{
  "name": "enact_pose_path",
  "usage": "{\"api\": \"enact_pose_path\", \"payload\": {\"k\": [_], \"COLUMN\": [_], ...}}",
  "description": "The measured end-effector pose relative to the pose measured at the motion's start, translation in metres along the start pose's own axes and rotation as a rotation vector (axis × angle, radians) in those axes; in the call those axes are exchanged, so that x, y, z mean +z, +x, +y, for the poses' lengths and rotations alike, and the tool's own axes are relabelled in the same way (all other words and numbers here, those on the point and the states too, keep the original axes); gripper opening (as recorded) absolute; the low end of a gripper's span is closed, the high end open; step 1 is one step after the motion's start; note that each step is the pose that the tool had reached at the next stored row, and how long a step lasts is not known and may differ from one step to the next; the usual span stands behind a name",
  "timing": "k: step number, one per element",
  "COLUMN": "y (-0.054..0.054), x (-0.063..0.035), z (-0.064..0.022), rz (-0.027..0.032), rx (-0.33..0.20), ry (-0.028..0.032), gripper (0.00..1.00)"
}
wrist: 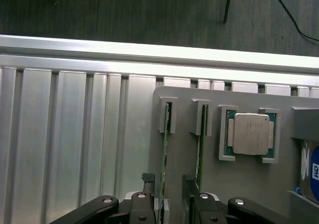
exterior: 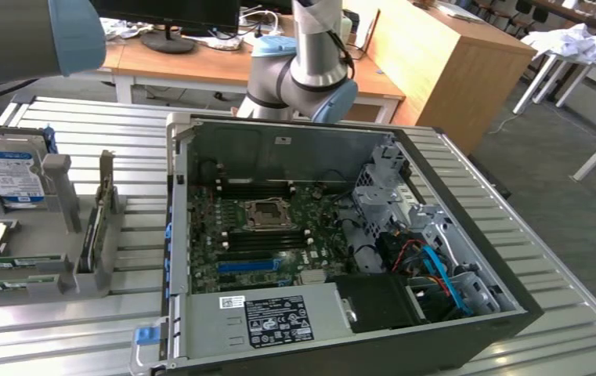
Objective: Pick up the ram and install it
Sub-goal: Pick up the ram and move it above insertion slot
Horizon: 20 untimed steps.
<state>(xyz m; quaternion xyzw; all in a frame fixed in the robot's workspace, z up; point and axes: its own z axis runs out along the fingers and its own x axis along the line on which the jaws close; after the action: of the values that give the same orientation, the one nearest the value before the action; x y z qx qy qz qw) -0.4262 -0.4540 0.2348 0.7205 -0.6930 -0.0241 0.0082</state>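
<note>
While the end effector (wrist: 167, 201) hangs low over the grey holder (wrist: 239, 184), we see its two black fingers (wrist: 147, 196) spread apart, one on each side of the ram (wrist: 163, 154). The ram stands on its thin edge in the holder, with its far end seated in a small upright bracket, and it runs back between the fingers. We see a clear gap between it and one finger, so the end effector is open and grips nothing.

Just beside the ram, a second memory stick (wrist: 200, 144) stands on edge in a matching bracket, parallel to it. Beyond that stick the square silver processor chip (wrist: 250, 133) lies flat in its own recess. Past the chip, the blue-and-white label of the hard drive (wrist: 313, 169) shows at the holder's edge. The holder rests on a ribbed aluminium worktop (wrist: 65, 149).

In the exterior view, the hard drive stands upright in the holder at the exterior view's left. The open computer case (exterior: 276, 153) lies on the worktop to the exterior view's right of the holder, with its motherboard (exterior: 235, 235) exposed. The arm (exterior: 308, 63) rises behind the case.
</note>
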Motion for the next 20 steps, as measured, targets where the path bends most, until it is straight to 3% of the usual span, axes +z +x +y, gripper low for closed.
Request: {"api": "enact_pose_path", "payload": {"k": [20], "y": [0.0041], "x": [0.0035], "z": [0.0], "rz": [-0.0002], "rx": [0.0], "ry": [0.0002], "gripper": [0.35]}}
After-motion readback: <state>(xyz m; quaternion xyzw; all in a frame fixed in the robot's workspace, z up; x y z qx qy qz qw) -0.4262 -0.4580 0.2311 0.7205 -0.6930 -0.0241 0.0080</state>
